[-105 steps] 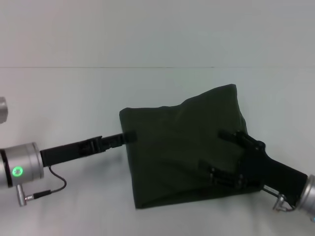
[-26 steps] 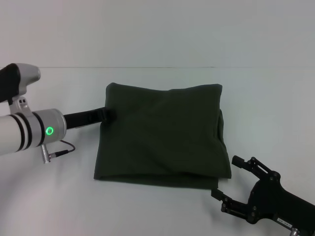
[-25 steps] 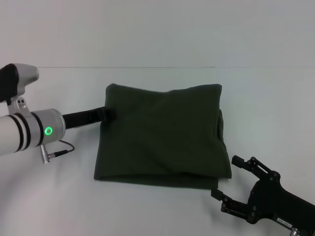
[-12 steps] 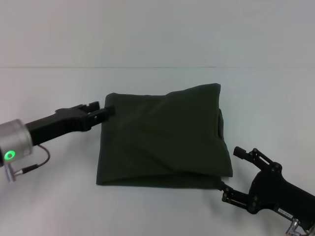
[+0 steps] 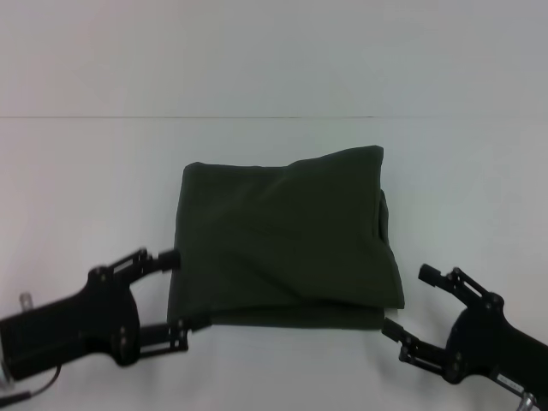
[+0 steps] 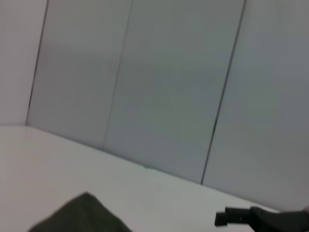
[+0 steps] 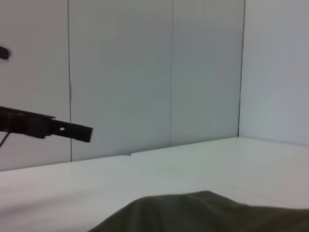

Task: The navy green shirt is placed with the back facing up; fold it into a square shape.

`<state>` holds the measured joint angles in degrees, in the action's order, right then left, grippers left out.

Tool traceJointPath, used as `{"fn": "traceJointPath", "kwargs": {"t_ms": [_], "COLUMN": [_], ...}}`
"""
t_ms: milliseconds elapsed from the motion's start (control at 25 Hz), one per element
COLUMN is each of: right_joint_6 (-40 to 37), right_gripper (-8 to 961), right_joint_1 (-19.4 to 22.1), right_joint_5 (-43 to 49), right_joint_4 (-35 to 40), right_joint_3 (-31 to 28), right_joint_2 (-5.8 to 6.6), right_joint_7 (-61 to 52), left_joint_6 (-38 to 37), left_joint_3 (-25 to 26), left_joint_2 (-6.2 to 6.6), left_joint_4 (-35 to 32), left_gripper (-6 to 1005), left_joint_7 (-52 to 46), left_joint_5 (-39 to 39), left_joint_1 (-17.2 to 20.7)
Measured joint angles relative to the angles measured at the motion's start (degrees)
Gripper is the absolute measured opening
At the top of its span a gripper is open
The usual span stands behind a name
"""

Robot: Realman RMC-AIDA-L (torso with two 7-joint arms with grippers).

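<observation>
Shirt (image 5: 282,235) folded square on table (image 5: 86,171); left pincer (image 5: 175,291) and right pincer (image 5: 411,304) both spread, flanking near corners.

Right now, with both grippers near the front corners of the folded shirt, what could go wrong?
The left gripper is open with its fingers at the front left edge of the navy green shirt; pulling away carelessly could snag the cloth and undo the fold. The right gripper, also open, sits at the front right corner, where the layers may catch. The far right corner bulges up and could spring open, spoiling the square shape.
</observation>
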<state>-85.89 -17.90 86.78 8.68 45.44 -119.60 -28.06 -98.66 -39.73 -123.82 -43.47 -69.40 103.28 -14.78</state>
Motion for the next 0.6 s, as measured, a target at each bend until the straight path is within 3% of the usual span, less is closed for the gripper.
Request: {"fn": "traceJointPath", "kwargs": {"t_ms": [160, 600], "right_joint_6": [0.19, 1.1], "right_gripper": [947, 946], "right_joint_1": [2.39, 3.43], "right_joint_5": [0.09, -0.03], "right_joint_4": [0.02, 0.25], "right_joint_3": [0.29, -0.09], "right_joint_2": [0.0, 0.02], "right_joint_7": [0.3, 0.35], "left_joint_6": [-0.38, 1.75], "left_joint_3": [-0.21, 0.35], "left_joint_2": [-0.04, 0.31], "left_joint_4": [1.42, 5.13], "left_gripper": [941, 941], "left_joint_7": [1.53, 4.25], "left_joint_5": [3.41, 6.22], "left_joint_1": [2.03, 2.96]}}
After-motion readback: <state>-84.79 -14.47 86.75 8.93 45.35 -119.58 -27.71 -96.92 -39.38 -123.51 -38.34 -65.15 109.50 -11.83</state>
